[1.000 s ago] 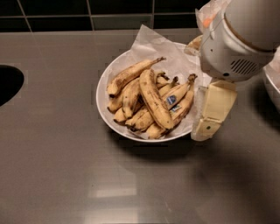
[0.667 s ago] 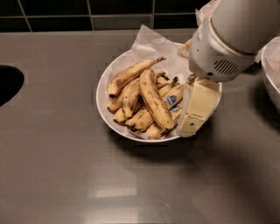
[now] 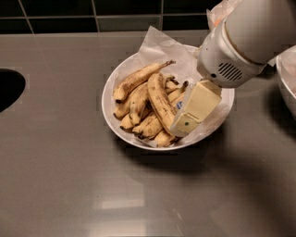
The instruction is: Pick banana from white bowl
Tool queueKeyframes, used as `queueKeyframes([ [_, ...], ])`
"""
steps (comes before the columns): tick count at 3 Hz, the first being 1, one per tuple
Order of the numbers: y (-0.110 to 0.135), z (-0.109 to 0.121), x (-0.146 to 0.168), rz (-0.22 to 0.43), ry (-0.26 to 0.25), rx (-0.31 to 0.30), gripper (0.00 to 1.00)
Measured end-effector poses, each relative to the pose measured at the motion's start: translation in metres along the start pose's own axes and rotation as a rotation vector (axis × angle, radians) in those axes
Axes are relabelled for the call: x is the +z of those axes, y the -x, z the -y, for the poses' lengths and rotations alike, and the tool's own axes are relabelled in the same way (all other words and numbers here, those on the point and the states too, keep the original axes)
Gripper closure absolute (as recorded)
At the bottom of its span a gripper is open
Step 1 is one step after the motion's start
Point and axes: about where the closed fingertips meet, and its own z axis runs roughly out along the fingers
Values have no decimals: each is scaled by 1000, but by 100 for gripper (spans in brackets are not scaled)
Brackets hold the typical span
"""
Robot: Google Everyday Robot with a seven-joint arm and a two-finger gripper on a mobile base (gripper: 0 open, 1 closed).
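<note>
The white bowl point(image 3: 109, 104), wide, shallow and lined with crinkled white paper, stands on the grey counter in the middle of the camera view. It holds several speckled yellow bananas. The banana point(image 3: 159, 98), the longest and thickest curved one with dark ends, lies across the top of the pile. My gripper point(image 3: 186, 123) hangs from the white arm at the upper right. It sits low over the right side of the bowl, its cream tip right beside the banana's lower end. It hides the bananas on the bowl's right side.
A dark round opening point(image 3: 6, 89) is cut into the counter at the left edge. Another white dish point(image 3: 288, 79) shows at the right edge. A paper-lined container point(image 3: 217, 12) stands behind the arm. A dark tiled wall runs along the back.
My gripper has moved left from beside the bowl's right rim to over the bowl's right side, close to the long banana. The bananas have not moved.
</note>
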Motion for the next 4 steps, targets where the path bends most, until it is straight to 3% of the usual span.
queueKeyframes([
  [1, 0, 0, 0, 0, 0, 0, 0],
  [2, 7, -3, 1, 72, 43, 30, 0],
  [3, 28, -14, 2, 178, 116, 106, 0],
  [4, 29, -14, 2, 179, 117, 107, 0],
])
